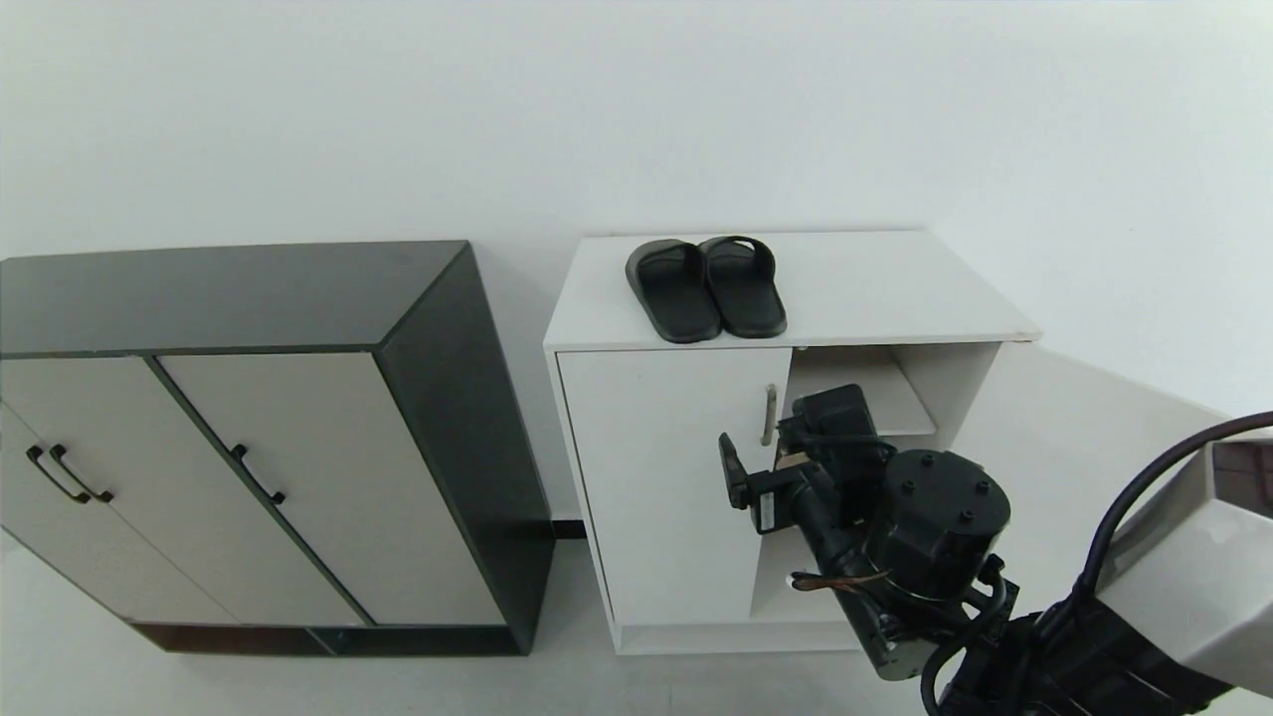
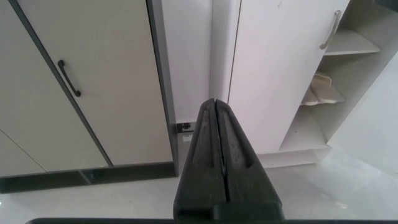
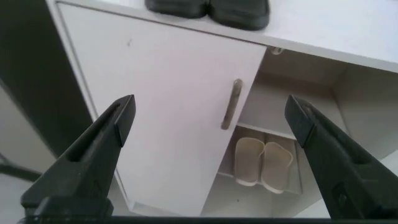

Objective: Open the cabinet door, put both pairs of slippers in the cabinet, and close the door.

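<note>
- White wall [image 1: 636, 119] and pale floor [image 1: 298, 686] are seen behind two cupboards: a dark cabinet [image 1: 438, 398] on the robot's left and the white cabinet [image 1: 875, 288] near it.
- The black slippers [image 1: 706, 288] are found side by side on the white cabinet's top. The pale slippers [image 3: 262, 163] are already lodged inside the open right compartment [image 1: 955, 398].
- The right gripper [image 3: 210, 102] is held before the shut left door [image 1: 666, 477], near its handle [image 1: 769, 414]. Its jaws are spread wide and nothing is gripped.
- The left gripper [image 2: 214, 106] is held low, facing the gap between the cupboards. Its jaws are pressed together and nothing is held.
- A slipper could be dropped or pushed off the top if the black pair is pinched unevenly, as the two are loose and only touch along one side.
- The handle or door edge could be struck by the wide jaws, given how near they are.
- Where the opened door leaf stands cannot be made out, and the compartment's lower part is hidden behind the right arm in the head view.
</note>
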Controlling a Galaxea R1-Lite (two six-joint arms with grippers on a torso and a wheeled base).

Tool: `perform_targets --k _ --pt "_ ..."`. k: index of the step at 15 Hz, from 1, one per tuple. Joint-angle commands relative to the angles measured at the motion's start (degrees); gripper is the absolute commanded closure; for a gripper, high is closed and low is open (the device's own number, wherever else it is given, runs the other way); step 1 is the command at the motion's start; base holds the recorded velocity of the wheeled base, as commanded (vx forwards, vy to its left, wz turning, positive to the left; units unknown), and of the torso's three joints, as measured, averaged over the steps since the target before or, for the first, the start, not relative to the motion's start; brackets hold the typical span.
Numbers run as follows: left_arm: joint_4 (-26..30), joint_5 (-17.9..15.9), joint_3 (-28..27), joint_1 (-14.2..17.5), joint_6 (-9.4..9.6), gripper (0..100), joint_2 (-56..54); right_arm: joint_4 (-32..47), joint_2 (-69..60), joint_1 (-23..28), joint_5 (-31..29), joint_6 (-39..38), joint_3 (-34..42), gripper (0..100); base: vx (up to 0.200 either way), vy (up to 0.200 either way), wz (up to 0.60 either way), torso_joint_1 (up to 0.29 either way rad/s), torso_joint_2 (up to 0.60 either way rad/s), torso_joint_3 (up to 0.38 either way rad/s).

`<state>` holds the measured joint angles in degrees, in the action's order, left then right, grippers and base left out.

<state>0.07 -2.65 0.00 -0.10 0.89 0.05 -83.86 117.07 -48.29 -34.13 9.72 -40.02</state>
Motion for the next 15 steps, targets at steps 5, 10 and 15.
perform_targets --k 5,10,15 --pt "0.0 0.0 0.0 0.0 0.52 100 0.0 7.2 -2.8 0.1 2.1 -2.1 -5.2 0 0.0 0.0 0.0 0.02 -0.04 -0.022" --pt "0.0 0.0 0.0 0.0 0.52 100 0.0 37.8 -10.7 -0.1 1.7 -10.8 -17.8 0 0.0 0.0 0.0 0.0 0.0 0.0" --pt "0.0 0.0 0.0 0.0 0.52 100 0.0 44.0 -10.5 -0.1 1.4 -12.4 -21.7 0 0.0 0.0 0.0 0.0 0.0 0.0"
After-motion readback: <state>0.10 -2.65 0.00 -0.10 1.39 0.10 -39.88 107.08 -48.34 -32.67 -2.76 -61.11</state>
